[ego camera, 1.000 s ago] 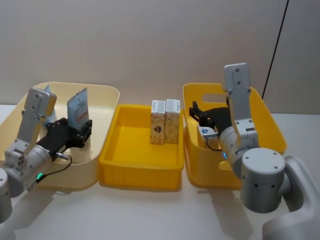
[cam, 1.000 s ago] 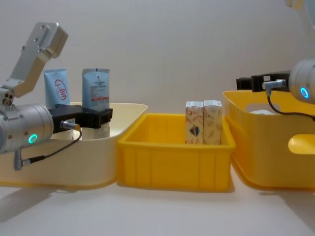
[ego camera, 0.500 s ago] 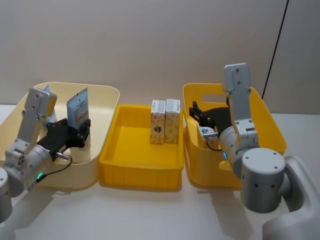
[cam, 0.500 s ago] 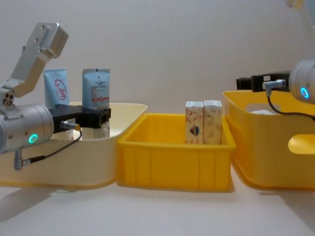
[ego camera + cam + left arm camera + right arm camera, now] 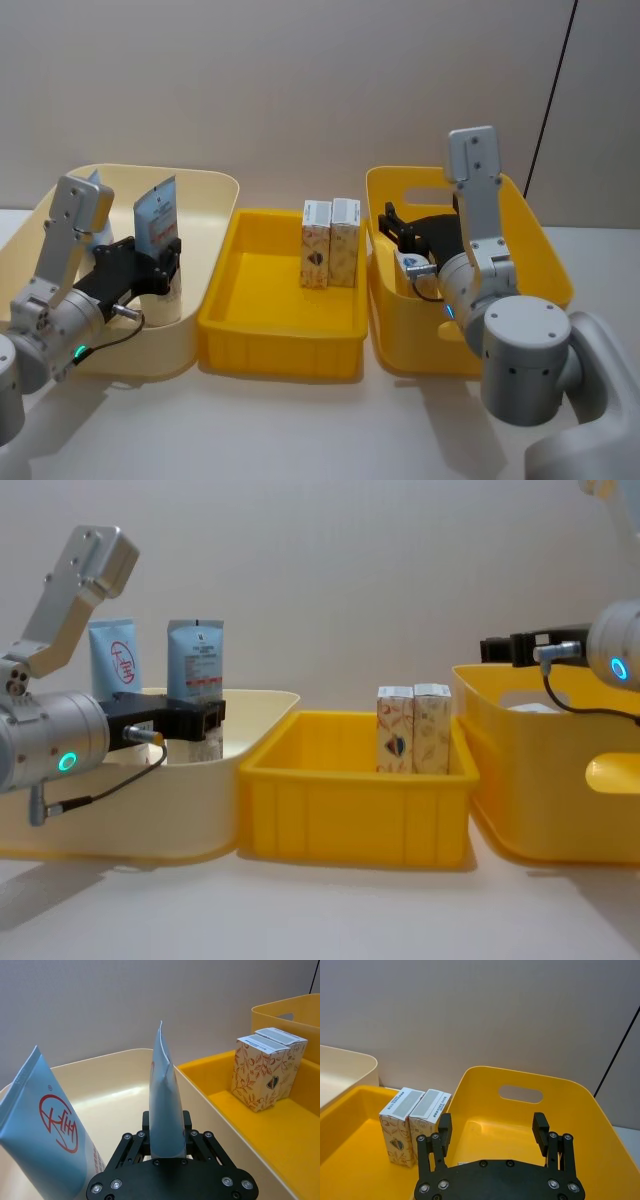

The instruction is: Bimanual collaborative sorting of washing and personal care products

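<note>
In the head view, the left gripper is clamping the lower part of the red-banded tube, which is standing upright inside the cream bin, while the red-circle tube is peeking out behind the arm at the back of that bin. The two cartons are standing side by side, touching, at the back of the middle yellow tray. The right gripper is hovering over the right yellow bin, just above a small white-and-blue item whose kind cannot be told. In the left wrist view, the fingers are pressing on either side of the red-banded tube, seen edge-on, with the red-circle tube leaning just beside it and apart from it. In the right wrist view, the right gripper's fingers are standing wide apart with nothing between them, pointing into the yellow bin. In the chest view, both tubes are rising above the cream bin's rim and the cartons are showing above the tray's wall. By the look of it, the sorting is getting well along: cartons are sitting together, tubes are sharing one bin. The held tube is waiting to be lifted out, and whatever is lying in the right bin probably needs moving.
</note>
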Robot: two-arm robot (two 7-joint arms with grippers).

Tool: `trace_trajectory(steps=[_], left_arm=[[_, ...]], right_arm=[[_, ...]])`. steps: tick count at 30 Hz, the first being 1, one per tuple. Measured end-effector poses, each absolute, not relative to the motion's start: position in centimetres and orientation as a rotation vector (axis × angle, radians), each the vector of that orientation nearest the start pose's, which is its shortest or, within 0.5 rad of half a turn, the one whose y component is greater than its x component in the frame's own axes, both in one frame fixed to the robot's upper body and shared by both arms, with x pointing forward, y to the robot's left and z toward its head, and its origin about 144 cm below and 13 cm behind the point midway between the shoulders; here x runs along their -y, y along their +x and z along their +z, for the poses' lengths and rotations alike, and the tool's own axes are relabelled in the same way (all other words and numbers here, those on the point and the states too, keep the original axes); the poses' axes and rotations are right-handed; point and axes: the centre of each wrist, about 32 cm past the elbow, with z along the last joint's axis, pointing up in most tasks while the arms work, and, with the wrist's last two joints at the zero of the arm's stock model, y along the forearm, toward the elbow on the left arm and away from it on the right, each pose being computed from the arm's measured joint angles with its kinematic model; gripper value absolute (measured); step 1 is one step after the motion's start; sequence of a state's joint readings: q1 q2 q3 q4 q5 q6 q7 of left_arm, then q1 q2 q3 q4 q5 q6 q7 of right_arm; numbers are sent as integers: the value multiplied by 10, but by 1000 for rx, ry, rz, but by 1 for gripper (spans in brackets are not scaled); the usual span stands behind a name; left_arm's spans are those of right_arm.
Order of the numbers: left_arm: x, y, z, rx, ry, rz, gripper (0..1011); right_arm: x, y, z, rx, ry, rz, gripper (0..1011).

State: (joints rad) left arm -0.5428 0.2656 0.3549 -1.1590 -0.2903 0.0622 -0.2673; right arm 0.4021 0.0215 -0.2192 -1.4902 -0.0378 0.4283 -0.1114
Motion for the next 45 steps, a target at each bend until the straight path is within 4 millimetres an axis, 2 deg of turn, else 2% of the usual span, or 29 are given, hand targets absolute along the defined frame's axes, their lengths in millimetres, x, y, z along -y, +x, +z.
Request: trace_trajectory(steps=[45], left_arm=[[-239,597,1210,64,100,1104,310]], right_arm=[[163,553,1262,47,-196,-1503,1001]])
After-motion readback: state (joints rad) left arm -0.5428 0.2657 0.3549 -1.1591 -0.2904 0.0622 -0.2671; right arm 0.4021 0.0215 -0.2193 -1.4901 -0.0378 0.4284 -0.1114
